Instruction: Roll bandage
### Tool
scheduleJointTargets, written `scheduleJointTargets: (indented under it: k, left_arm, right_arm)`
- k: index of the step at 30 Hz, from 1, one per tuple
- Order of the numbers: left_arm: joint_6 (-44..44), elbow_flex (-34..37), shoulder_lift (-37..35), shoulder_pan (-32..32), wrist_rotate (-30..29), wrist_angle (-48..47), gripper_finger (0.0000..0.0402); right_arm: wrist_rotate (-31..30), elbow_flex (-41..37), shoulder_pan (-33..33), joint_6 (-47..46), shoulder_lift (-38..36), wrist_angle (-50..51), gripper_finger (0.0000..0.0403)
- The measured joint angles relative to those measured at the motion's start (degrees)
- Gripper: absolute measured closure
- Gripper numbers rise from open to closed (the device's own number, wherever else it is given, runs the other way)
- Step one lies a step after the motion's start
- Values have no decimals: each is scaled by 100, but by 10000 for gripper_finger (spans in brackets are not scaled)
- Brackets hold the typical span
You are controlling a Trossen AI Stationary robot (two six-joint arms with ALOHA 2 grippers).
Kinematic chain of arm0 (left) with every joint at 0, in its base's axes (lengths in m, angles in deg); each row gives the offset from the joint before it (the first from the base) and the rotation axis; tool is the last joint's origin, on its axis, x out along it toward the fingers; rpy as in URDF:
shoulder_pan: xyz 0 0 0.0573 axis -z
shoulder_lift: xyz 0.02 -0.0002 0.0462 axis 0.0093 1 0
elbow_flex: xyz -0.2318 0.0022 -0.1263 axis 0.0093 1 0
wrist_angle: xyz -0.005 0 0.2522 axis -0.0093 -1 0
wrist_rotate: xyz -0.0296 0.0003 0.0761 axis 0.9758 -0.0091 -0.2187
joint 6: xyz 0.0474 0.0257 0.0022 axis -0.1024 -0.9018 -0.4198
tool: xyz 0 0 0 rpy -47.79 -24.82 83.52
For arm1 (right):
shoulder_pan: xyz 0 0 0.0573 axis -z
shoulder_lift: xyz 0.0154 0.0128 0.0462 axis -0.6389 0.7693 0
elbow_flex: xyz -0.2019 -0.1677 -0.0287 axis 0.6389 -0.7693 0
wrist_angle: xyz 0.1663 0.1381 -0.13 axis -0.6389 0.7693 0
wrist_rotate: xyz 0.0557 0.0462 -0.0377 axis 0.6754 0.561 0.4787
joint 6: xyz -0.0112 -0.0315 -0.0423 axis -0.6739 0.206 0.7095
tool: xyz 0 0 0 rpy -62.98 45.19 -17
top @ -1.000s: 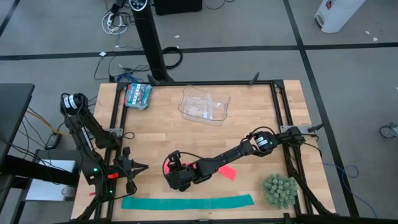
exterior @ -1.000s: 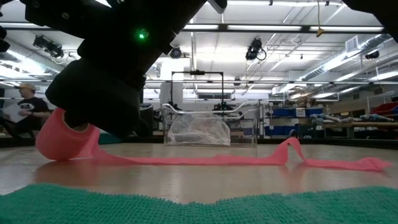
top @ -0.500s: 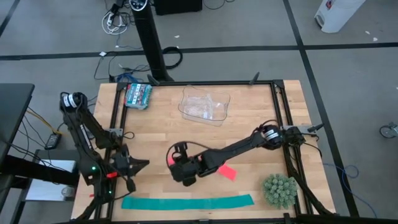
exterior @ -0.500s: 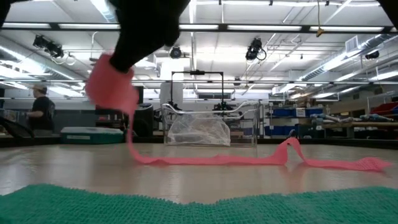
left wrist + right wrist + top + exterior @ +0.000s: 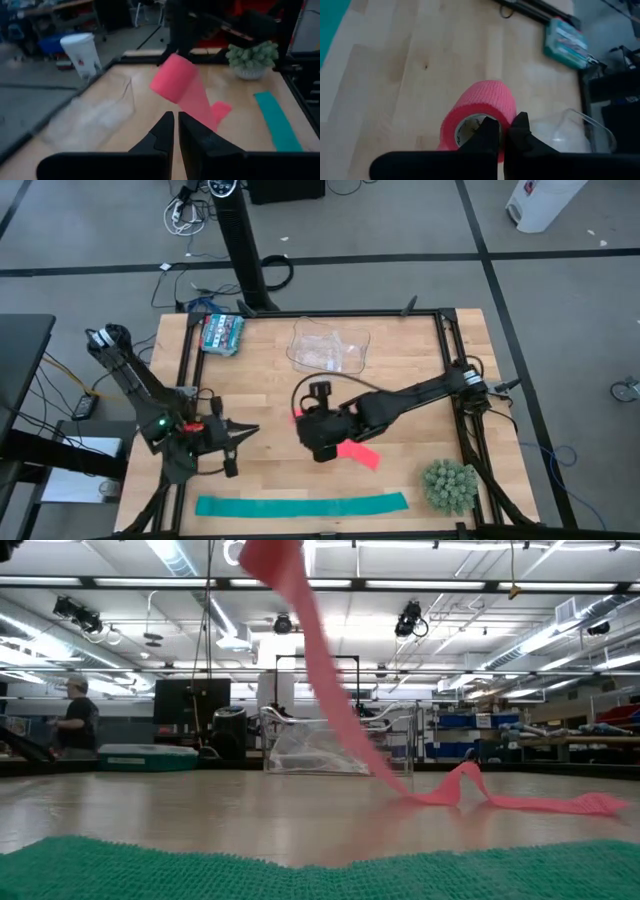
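— Starting with the biggest thing: what carries everything?

— A wooden table (image 5: 270, 390) inside a dark frame. Two arms reach in over it. The right arm stretches from the right edge toward the middle, and the right gripper (image 5: 312, 412) sits above the table's centre. The left gripper (image 5: 236, 442) rises over the left front part of the table, its fingers (image 5: 162, 132) pressed together on nothing.

— What lies on the boards?

— A teal strip (image 5: 301, 505) lies flat along the front edge. A clear plastic container (image 5: 328, 351) stands toward the back, and a teal-and-white packet (image 5: 221, 333) rests at the back left corner. A green spiky ball (image 5: 449, 485) sits at the front right.

— And the bandage?

— The bandage (image 5: 357, 453) is partly rolled. The right gripper pinches the wall of the roll (image 5: 482, 112), one finger inside the core and the other outside, and holds it clear of the table. In the low view the loose strip (image 5: 330, 690) runs down at a slant from the lifted roll to the boards, then trails flat toward the right with one raised fold (image 5: 462, 778).

— Anything behind the table?

— In the low view a person (image 5: 75, 715) in dark clothing stands far off at the left side of the room.
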Motion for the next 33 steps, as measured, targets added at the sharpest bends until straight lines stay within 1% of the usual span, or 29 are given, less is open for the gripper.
scheduleJointTargets:
  k: [3, 5, 8, 13, 18, 23, 27, 33]
  left_arm:
    - [-1086, -213, 0, -417, 445, 652, 369]
    - [-1626, -365, 0, -681, 727, 903, 369]
    - [-2156, -620, 0, -1066, 1167, 1054, 369]
    - [-2643, -999, 0, -1747, 1837, 1066, 369]
    - [-2883, -1320, 0, -2379, 2612, 1072, 369]
    - [-2883, -1462, 0, -2967, 3506, 1299, 369]
    - [-2823, -1463, 5, -3348, 4345, 1765, 369]
    - [-2427, -1469, 160, -3942, 5823, 2335, 369]
  right_arm:
    - [-15, 2, -36, -162, -331, 274, 403]
    - [-13, 2, -55, -234, -530, 470, 403]
    - [-6, 0, -82, -282, -871, 674, 403]
    - [9, 0, -82, -267, -1439, 641, 403]
    - [12, 2, -82, 215, -1906, 97, 403]
    - [76, 2, -82, 819, -2141, -566, 403]
    - [141, 2, -28, 931, -2268, -635, 403]
    - [651, 0, -37, 945, -2522, -837, 403]
